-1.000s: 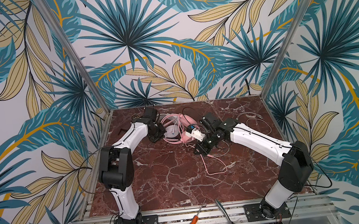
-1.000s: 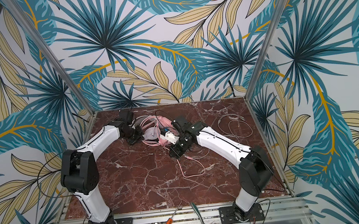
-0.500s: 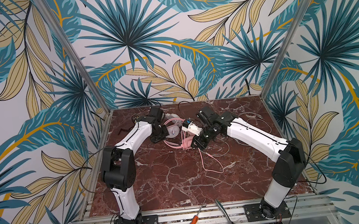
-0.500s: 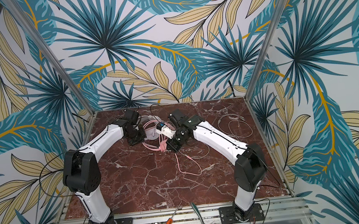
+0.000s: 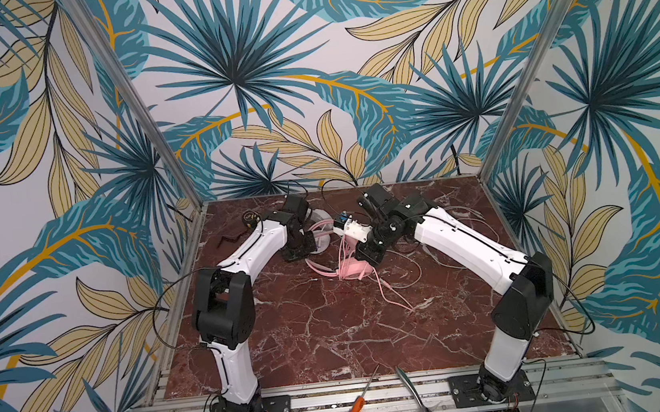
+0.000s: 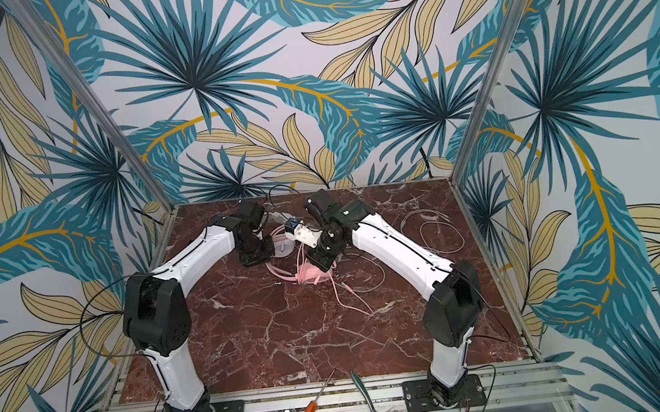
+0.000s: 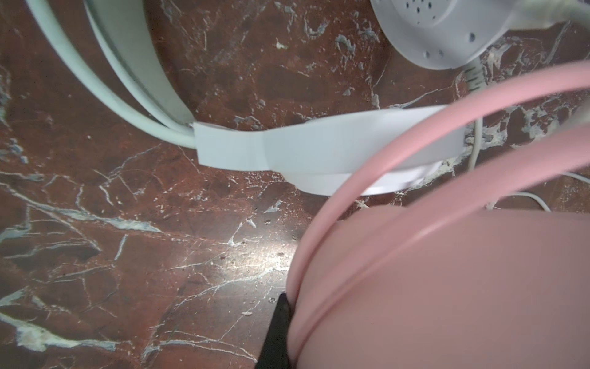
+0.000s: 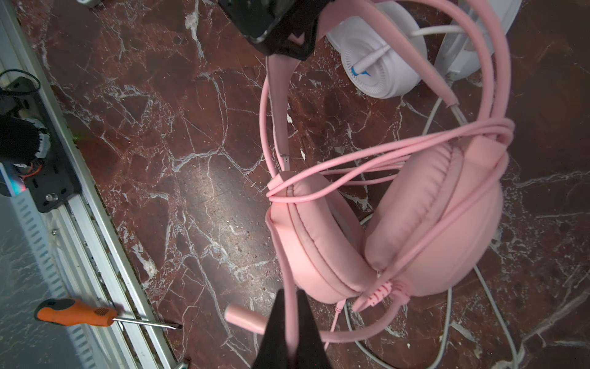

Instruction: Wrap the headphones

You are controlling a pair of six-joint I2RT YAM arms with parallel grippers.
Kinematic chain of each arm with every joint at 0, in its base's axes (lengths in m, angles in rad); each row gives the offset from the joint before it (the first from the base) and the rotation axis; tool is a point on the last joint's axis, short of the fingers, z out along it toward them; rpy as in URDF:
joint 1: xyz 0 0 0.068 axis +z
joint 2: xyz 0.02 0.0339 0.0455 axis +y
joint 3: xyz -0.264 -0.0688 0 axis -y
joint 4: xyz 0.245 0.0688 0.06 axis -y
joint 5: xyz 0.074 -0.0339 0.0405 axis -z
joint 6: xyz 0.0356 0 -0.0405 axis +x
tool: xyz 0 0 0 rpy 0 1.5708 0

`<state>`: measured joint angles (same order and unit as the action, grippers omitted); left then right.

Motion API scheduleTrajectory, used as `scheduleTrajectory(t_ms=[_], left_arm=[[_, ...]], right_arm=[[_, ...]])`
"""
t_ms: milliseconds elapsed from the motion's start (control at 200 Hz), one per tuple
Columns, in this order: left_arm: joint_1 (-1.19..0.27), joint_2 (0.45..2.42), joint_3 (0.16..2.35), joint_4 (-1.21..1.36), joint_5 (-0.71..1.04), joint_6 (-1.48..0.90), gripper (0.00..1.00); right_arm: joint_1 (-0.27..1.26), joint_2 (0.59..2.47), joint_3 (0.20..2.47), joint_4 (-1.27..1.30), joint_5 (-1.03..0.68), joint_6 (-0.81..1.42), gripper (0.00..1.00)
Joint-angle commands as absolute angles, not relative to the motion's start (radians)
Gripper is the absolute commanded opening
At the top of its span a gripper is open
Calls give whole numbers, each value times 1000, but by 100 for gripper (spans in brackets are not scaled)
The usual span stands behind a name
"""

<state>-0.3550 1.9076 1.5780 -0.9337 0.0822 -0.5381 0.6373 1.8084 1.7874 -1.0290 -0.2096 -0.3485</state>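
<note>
Right gripper pinches the pink cable just beside the pink headset; left gripper clamps its headband beyond. Slack could let wound loops slip.

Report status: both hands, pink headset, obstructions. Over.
Left hand shut on headband of pink headset. Right hand shut on pink cable, several turns across cups. White headset beside; white cable under pink cups.
</note>
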Motion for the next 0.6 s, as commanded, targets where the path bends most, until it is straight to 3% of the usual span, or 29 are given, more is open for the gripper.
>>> scheduleTrajectory(t_ms=[0, 596], left_arm=[[-365, 1923, 1614, -938, 90, -491, 0], [-388, 1911, 1661, -1001, 121, -355, 0]], right_arm=[[628, 1821, 1830, -1057, -145, -403, 0], [607, 1844, 1857, -987, -6, -504, 0]])
